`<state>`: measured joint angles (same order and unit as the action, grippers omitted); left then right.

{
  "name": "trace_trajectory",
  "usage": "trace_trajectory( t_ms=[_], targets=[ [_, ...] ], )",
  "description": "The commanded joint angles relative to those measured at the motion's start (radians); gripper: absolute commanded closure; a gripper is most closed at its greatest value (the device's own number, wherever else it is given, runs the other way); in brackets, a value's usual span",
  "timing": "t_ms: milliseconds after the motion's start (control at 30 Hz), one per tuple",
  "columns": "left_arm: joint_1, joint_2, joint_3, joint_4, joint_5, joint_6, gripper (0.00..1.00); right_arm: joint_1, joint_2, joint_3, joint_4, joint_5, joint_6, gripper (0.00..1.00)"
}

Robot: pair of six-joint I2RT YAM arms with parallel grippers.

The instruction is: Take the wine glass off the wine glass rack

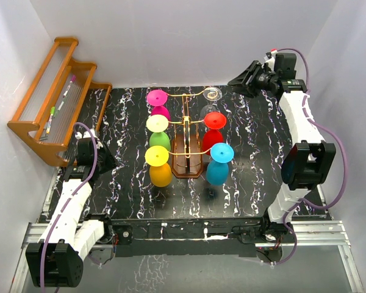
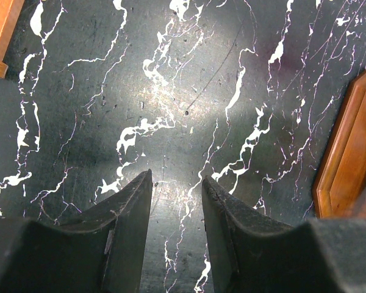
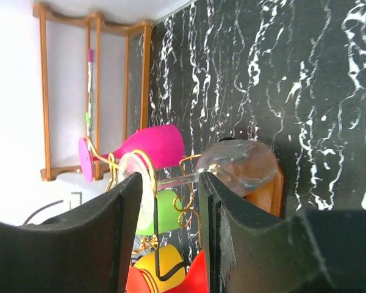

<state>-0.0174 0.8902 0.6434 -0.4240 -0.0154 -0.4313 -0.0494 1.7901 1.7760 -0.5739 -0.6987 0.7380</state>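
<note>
The wine glass rack [image 1: 186,160] stands mid-table, with an oval brown base, a central post and gold wire arms. Coloured glasses hang upside down on it: pink [image 1: 158,99], green [image 1: 158,132] and yellow-orange [image 1: 159,166] on the left, red [image 1: 214,128] and blue [image 1: 219,162] on the right. A clear wine glass [image 1: 212,93] hangs at the far right end. My right gripper [image 1: 236,80] is open, just right of and apart from it. In the right wrist view the clear bowl [image 3: 241,163] and stem lie beyond the open gripper [image 3: 171,182]. My left gripper [image 1: 105,160] is open and empty.
An orange-brown stepped shelf [image 1: 55,101] holding pens leans at the back left, against the white walls. The left wrist view shows the open gripper [image 2: 177,180] over the black marbled table [image 2: 189,91], with the rack base's edge [image 2: 348,152] at the right.
</note>
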Motion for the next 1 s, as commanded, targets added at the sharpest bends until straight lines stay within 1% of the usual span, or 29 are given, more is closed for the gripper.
trace_trajectory(
  t_ms=[0, 200, 467, 733, 967],
  targets=[
    [-0.004, -0.017, 0.032, -0.012, -0.003, -0.007, 0.63, 0.041, 0.002, 0.042, 0.034, -0.040, -0.030, 0.55],
    [-0.004, -0.014, 0.032, -0.012, -0.002, -0.009, 0.63, 0.103, -0.021, 0.009, 0.039, -0.033, -0.054, 0.55],
    [-0.004, -0.012, 0.031, -0.012, -0.001, -0.009, 0.63, 0.118, -0.038, -0.046, 0.036, -0.015, -0.068, 0.57],
    [-0.004, -0.011, 0.030, -0.012, 0.000, -0.012, 0.63, 0.121, -0.085, -0.070, 0.032, -0.008, -0.070, 0.66],
    [-0.005, -0.010, 0.030, -0.010, 0.002, -0.014, 0.63, 0.120, -0.104, -0.089, 0.048, -0.013, -0.053, 0.77]
  ],
)
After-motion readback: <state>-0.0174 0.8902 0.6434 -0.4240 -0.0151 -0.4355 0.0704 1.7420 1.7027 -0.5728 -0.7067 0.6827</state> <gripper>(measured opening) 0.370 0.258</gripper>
